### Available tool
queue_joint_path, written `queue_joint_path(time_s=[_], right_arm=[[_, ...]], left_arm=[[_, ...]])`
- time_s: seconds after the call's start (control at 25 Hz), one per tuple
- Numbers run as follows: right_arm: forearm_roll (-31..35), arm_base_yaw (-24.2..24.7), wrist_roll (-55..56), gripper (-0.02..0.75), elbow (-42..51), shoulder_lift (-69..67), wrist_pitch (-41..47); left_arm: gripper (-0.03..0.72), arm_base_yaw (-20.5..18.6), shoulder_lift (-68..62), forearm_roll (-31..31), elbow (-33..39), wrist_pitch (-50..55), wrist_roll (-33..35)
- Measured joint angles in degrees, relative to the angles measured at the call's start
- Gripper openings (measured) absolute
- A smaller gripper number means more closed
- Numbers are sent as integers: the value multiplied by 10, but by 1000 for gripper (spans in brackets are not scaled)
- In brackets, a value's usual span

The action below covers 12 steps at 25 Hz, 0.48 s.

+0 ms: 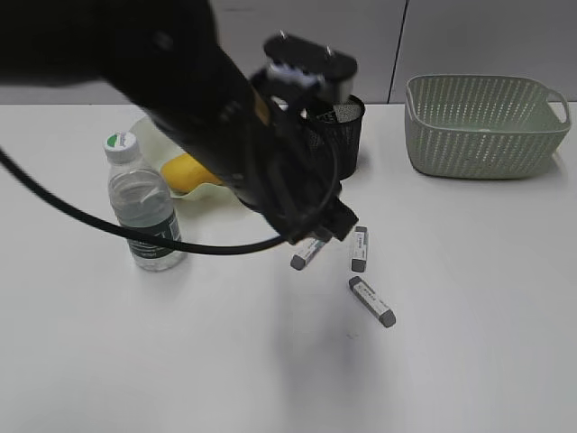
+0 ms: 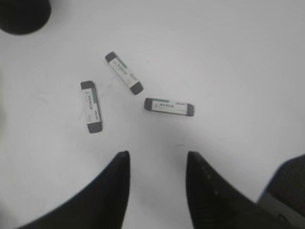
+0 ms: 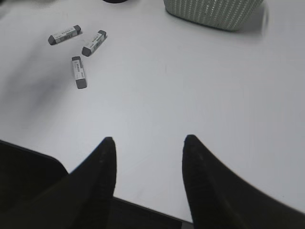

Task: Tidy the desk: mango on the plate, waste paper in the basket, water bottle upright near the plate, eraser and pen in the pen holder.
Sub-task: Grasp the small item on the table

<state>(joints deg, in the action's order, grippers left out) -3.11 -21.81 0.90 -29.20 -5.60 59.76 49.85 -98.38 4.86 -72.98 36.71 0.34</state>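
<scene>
Left gripper (image 2: 157,162) spread empty above three erasers (image 2: 169,107), right gripper (image 3: 147,148) spread empty, pen holder (image 1: 338,135) behind erasers.

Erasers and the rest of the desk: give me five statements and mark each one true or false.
1. Three erasers lie loose on the desk. True.
2. The water bottle lies on its side. False: it stands upright with its cap on top.
3. The left pincer grips an eraser. False: its jaws are apart and empty above the erasers.
4. The mango sits on the plate behind the bottle. True.
5. The basket stands at the near left corner. False: it stands at the far right of the desk.
</scene>
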Motion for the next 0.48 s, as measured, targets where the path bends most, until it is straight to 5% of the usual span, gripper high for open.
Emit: queue_joint_path(time_s=[0.16,0.48], right_arm=[[0,0,0,371,0,0,0],[0,0,0,370,0,0,0]], left_arm=[[438,-8,-144,-40,-82,10,-3],[463,-38,-306,-69,-263,79,-20]])
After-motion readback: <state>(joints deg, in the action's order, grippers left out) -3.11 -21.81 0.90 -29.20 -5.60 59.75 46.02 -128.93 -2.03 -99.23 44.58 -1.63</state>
